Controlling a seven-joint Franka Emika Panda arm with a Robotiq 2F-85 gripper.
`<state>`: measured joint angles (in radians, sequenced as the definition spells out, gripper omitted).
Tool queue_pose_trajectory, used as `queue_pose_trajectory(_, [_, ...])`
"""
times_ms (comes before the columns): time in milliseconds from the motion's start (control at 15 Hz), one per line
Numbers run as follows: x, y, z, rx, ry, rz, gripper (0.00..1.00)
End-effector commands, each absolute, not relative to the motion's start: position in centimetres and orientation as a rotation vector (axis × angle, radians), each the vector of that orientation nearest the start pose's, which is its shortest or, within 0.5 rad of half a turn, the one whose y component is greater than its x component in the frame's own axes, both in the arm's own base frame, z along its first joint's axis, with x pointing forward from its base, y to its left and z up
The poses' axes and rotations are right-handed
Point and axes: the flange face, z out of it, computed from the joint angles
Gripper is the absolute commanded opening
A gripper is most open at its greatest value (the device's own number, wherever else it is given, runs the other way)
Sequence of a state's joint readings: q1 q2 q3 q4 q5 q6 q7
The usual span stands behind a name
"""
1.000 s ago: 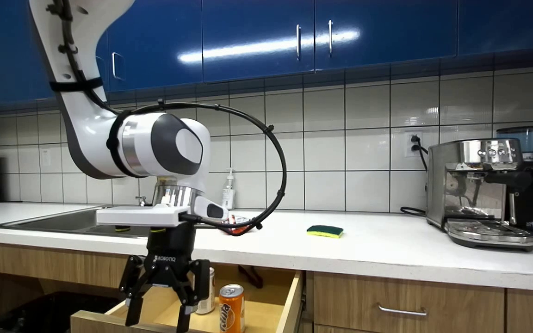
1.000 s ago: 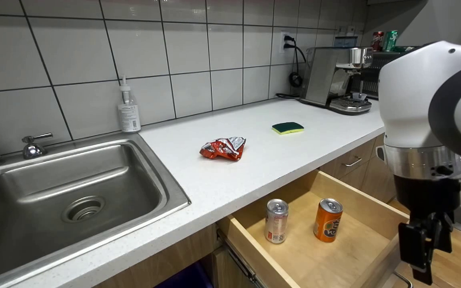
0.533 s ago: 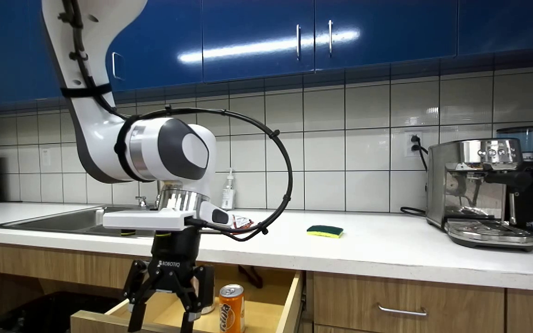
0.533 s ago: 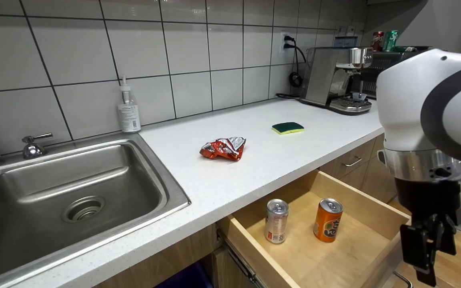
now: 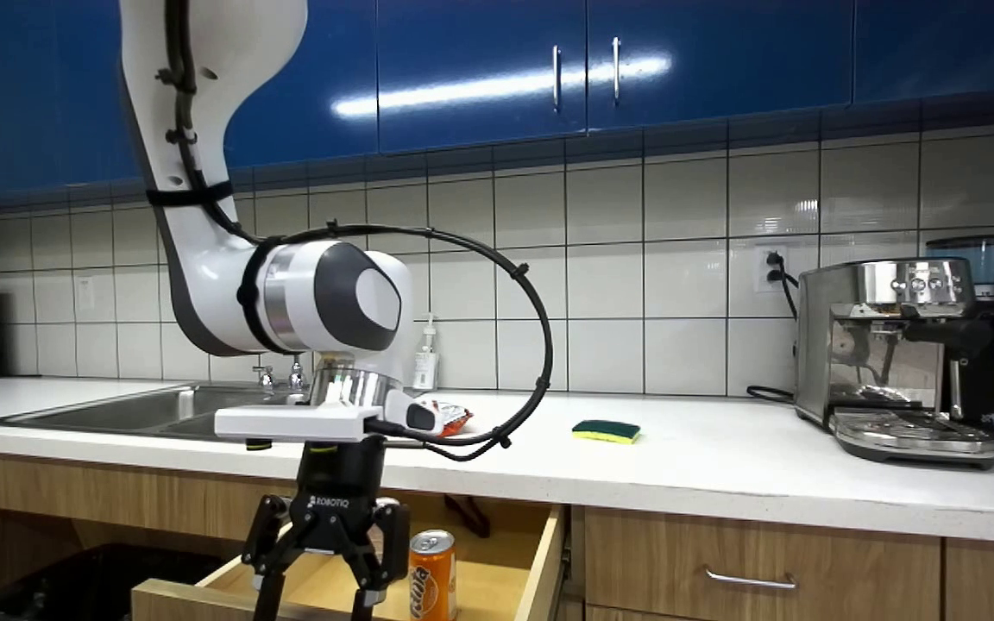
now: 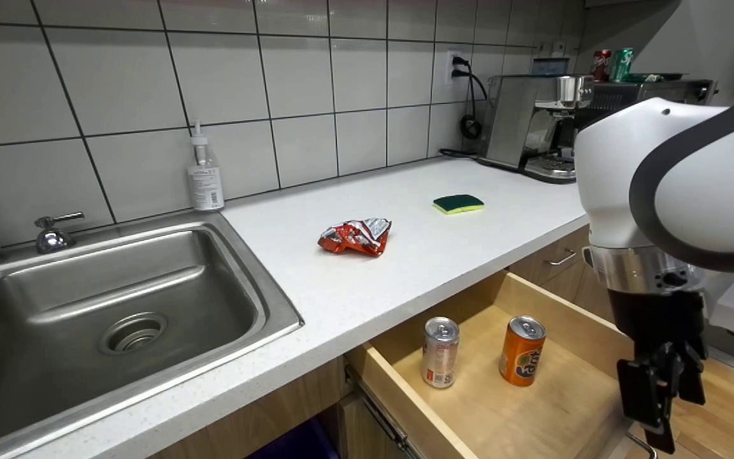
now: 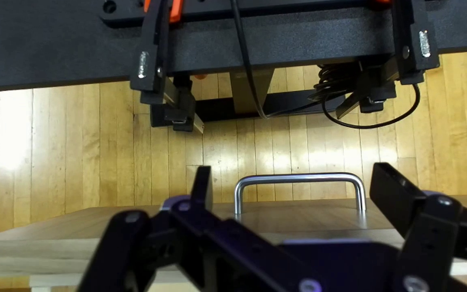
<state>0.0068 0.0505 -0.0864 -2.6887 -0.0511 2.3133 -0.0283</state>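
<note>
Sinking lower, spread hand (image 5: 316, 604) nears drawer handle (image 7: 299, 177).

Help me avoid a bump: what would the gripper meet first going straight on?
Probably the metal drawer handle, framed by the open gripper in the wrist view; depth is unclear, so the gripper might pass alongside.

Gripper (image 5: 316, 605) lower (slightly), closer to the open drawer (image 6: 507, 417)
</note>
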Motion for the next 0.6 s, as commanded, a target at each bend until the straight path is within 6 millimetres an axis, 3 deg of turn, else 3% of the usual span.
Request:
queue_pose_trajectory(0, [37.1, -3.1, 18.1, -3.042, -0.012, 0.714, 1.0])
queue_pose_trajectory(533, [39.1, -3.3, 16.4, -3.072, -0.013, 0.67, 1.0])
